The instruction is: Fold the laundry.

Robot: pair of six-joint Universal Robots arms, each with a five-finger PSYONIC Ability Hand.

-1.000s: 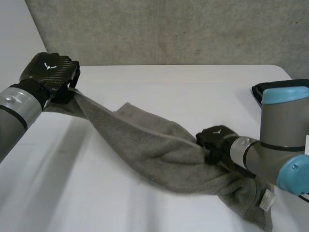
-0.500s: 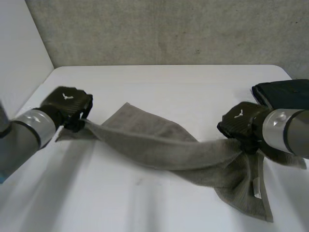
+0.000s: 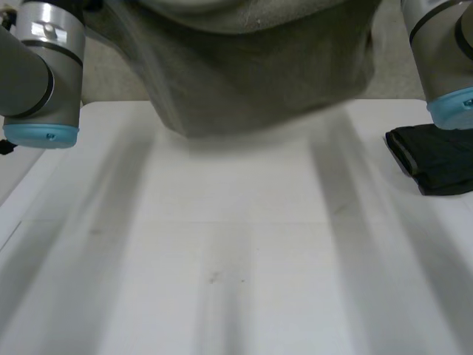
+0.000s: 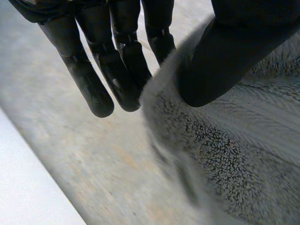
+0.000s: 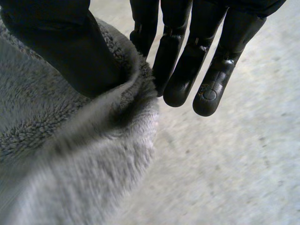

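**Q:** White table (image 3: pixel 236 259), grey wall (image 3: pixel 395 74): where is the towel?

**A:** The grey towel (image 3: pixel 266 81) hangs in the air above the far part of the table, in front of the wall. It is spread wide between the two arms. Its lower edge is clear of the tabletop, and its upper part runs out of the head view. The pile is thick and looped, as the left wrist view (image 4: pixel 234 154) and the right wrist view (image 5: pixel 61 164) show.

**Q:** How do the hands stand?

**A:** The left hand (image 4: pixel 117 61) pinches an edge of the towel, with the thumb on one face and the straight fingers behind the other. The right hand (image 5: pixel 56 47) grips another edge in the same way, with the thumb pressed into a rolled fold and the straight fingers close together behind it. The left arm (image 3: pixel 41 74) and the right arm (image 3: pixel 443 52) are raised on either side of the towel.

**Q:** What else lies nearby?

**A:** A folded black cloth (image 3: pixel 436 159) rests at the table's right edge, below the right arm and well apart from the towel.
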